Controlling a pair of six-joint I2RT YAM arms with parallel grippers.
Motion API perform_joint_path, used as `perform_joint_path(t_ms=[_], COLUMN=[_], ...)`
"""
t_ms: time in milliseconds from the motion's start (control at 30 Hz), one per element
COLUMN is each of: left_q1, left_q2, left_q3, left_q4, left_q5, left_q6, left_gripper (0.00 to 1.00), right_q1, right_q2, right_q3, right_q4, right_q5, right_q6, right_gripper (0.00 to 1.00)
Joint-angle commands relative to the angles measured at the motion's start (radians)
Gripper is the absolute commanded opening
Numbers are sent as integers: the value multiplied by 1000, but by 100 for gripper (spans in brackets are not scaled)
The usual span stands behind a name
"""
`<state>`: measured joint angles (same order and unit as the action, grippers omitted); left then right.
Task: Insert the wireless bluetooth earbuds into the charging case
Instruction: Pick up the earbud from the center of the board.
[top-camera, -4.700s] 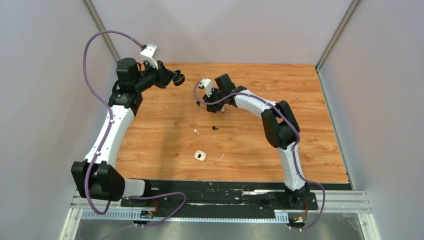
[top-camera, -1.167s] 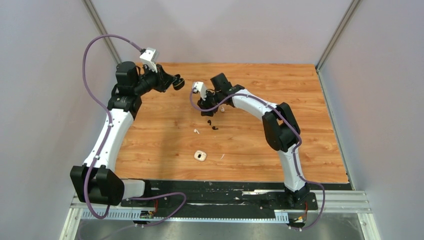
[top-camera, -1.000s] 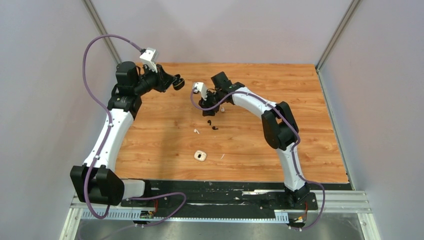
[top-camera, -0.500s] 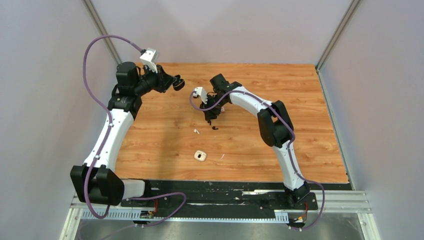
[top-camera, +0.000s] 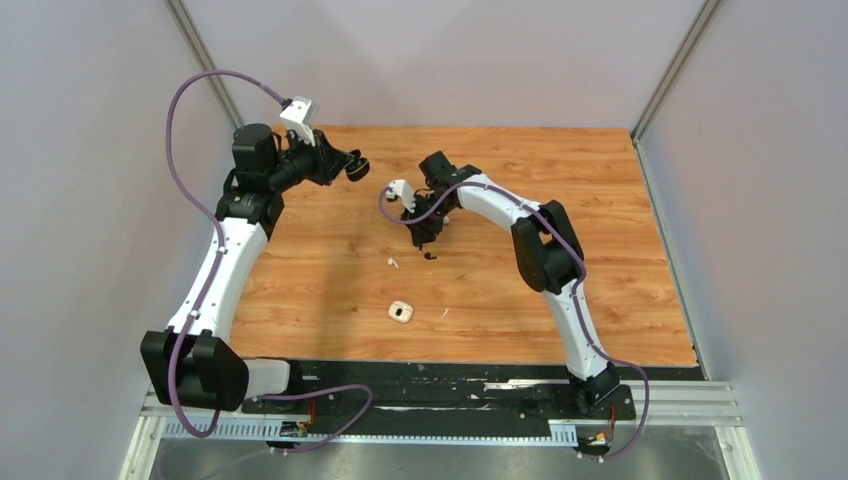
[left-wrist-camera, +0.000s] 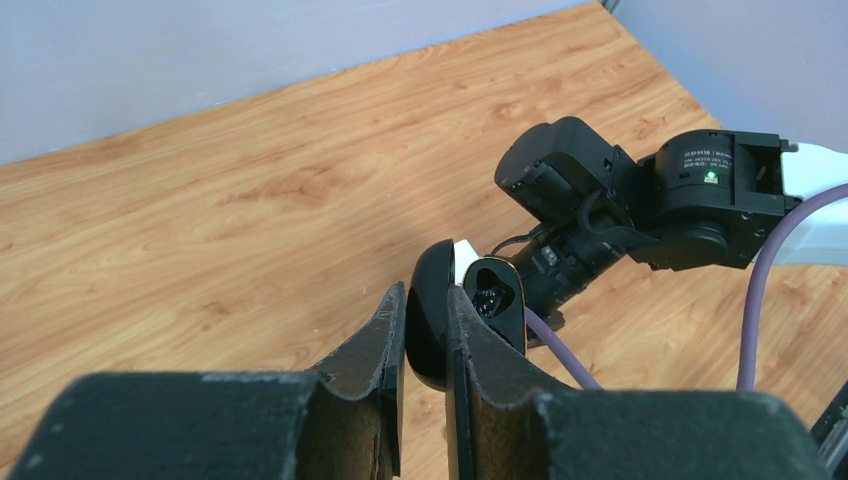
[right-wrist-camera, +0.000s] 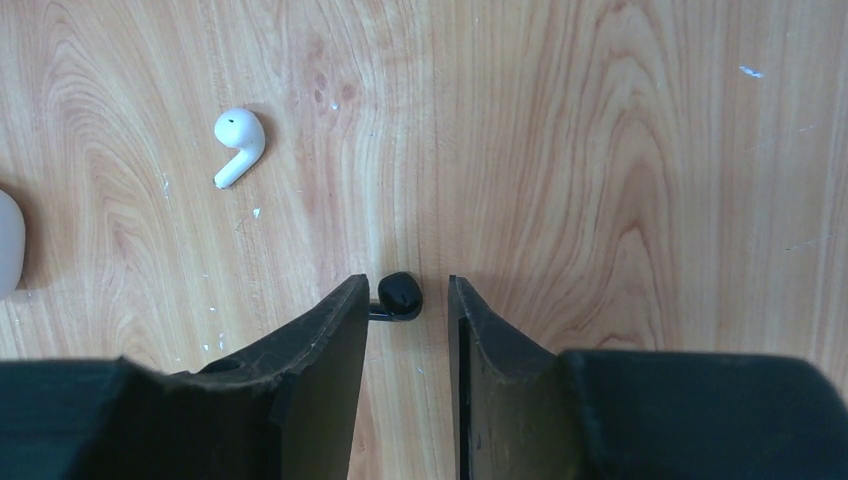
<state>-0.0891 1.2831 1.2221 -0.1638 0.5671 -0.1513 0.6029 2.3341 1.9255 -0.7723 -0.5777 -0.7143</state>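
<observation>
My left gripper (left-wrist-camera: 425, 300) is shut on the lid of an open black charging case (left-wrist-camera: 497, 300) and holds it in the air at the back left of the table (top-camera: 355, 167). My right gripper (right-wrist-camera: 405, 288) is open and points down at the table. A black earbud (right-wrist-camera: 400, 297) lies on the wood between its fingertips, close to the left finger, and also shows in the top view (top-camera: 430, 256). A white earbud (right-wrist-camera: 238, 140) lies apart to the left and also shows in the top view (top-camera: 393, 264). No second black earbud is in view.
A white case (top-camera: 401, 312) lies near the front of the wooden table (top-camera: 600, 200), and its edge shows in the right wrist view (right-wrist-camera: 8, 243). A tiny white piece (top-camera: 445, 313) lies to its right. Grey walls stand round the table.
My right gripper has moved a little toward the front and come down over the black earbud. The left arm has stayed in place.
</observation>
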Motion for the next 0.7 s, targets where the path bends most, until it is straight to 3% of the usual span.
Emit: perform_joint_path(t_ms=[0, 667], left_q1=[6, 5], left_q2=[-7, 1], left_q3=[-3, 2], left_q4=[46, 47], left_q5=[3, 7], left_q6=[-5, -4], left_gripper=[0, 0], right_q1=[6, 14], right_q2=[3, 37], right_q3=[40, 58], right_q4=[-16, -16], right_q5=[-27, 15], right_q6=[-30, -34], right_gripper=[33, 22])
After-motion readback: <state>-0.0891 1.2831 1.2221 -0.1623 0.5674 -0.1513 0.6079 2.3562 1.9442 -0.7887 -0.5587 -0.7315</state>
